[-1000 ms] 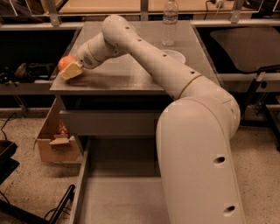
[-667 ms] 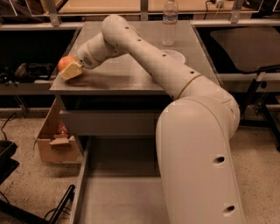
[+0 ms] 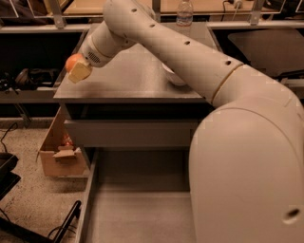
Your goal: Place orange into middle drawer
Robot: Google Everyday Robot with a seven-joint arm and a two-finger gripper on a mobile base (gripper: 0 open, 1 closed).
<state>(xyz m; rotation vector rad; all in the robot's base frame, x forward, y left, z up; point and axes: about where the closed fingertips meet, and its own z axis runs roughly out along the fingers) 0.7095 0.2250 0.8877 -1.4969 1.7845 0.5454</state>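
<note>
The orange is a small round bright-orange fruit held in my gripper at the left edge of the cabinet top. The gripper's pale fingers are shut on the orange, slightly above the top's surface. The middle drawer is pulled out below, a long grey tray with a flat floor and thin low side walls. It lies below and to the right of the gripper. My arm hides the drawer's right part.
A white bowl sits on the cabinet top, partly behind my arm. A clear water bottle stands at the back. A closed grey drawer front sits above the open one. A cardboard box stands on the floor at left.
The gripper still holds the orange at the cabinet's left edge. My arm has moved slightly higher; the orange looks a little lifted.
</note>
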